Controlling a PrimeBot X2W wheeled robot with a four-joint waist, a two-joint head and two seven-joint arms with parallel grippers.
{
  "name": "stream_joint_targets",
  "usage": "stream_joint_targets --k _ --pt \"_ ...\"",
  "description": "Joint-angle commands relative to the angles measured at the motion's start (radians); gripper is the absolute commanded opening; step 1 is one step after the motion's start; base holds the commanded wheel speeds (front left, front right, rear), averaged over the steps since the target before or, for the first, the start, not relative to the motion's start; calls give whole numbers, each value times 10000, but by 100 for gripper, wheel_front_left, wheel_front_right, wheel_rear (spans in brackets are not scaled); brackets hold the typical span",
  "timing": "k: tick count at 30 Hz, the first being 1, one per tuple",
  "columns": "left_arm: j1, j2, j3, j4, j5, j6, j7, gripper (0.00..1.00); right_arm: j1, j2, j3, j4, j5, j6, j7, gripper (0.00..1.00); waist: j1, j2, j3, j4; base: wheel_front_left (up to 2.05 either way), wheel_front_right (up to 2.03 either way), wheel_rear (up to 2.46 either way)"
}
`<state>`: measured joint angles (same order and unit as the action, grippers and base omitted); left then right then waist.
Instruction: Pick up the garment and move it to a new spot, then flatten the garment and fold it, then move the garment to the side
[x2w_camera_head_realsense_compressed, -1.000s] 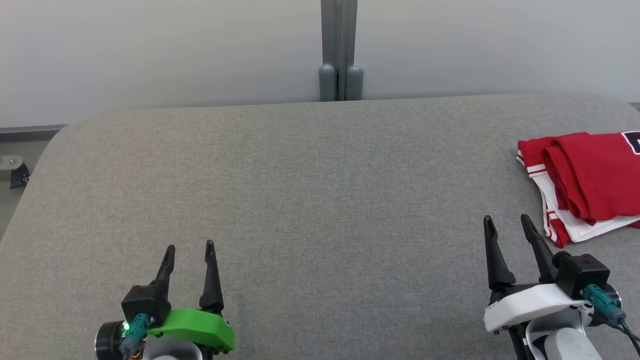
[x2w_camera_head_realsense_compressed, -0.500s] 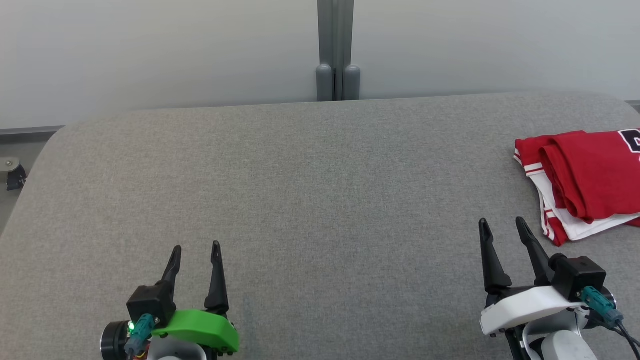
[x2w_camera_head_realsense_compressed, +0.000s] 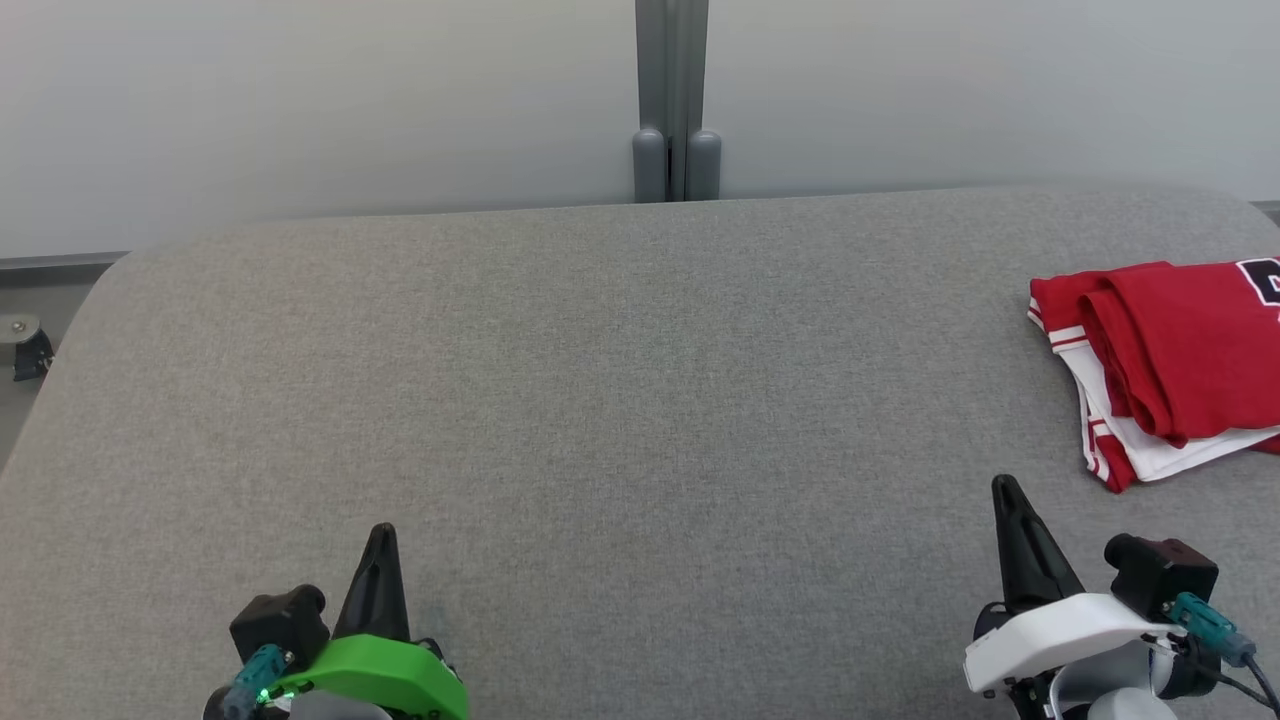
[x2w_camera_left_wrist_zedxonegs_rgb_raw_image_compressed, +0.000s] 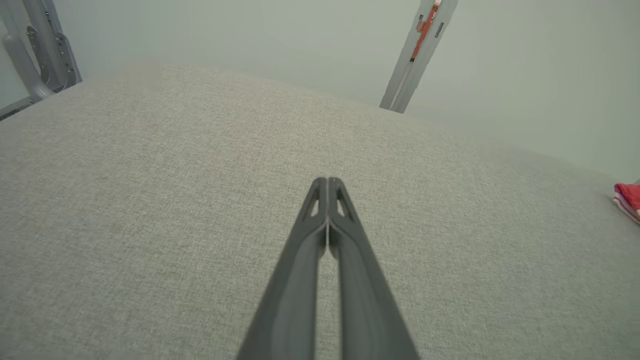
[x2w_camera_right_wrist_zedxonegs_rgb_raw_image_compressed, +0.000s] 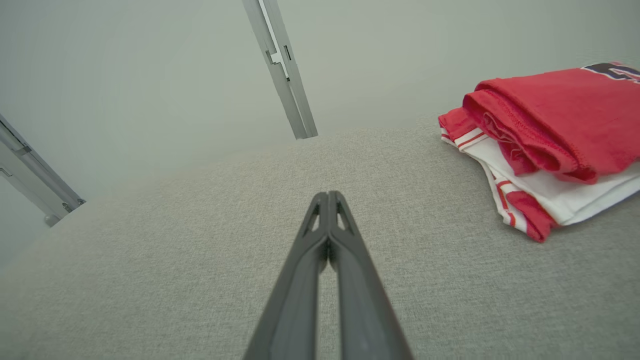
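A folded garment (x2w_camera_head_realsense_compressed: 1170, 350), red over white with red-striped trim, is seen at the right edge of the bench (x2w_camera_head_realsense_compressed: 640, 400). Its black patch is cut off and unreadable. The left fingers (x2w_camera_head_realsense_compressed: 378, 575) and right fingers (x2w_camera_head_realsense_compressed: 1020, 540) are pressed together, empty.

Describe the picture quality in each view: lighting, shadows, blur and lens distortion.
Head view: soft, even light, no glare, hardly a shadow on the grey table, all sharp. Left wrist view: the shut left gripper is blurred, the table's far edge hazes into the wall, the post leans. Right wrist view: the garment shows clear stitching; the wide lens tilts the post too.
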<state>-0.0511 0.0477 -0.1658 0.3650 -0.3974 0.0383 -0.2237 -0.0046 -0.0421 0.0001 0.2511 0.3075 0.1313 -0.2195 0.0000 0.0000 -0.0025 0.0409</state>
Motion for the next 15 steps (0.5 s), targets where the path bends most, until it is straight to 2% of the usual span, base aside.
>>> stream_joint_targets --k 1,15 --pt "-178 10 133 -209 -478 -86 92 0 -229 -31 -71 -151 496 -1 119 0 0 0 1 -6 0 0 0" --pt "-268 15 633 -415 -2669 -393 703 0 -401 -44 -275 -153 2849 -1 721 0 0 0 7 -54 0 0 0"
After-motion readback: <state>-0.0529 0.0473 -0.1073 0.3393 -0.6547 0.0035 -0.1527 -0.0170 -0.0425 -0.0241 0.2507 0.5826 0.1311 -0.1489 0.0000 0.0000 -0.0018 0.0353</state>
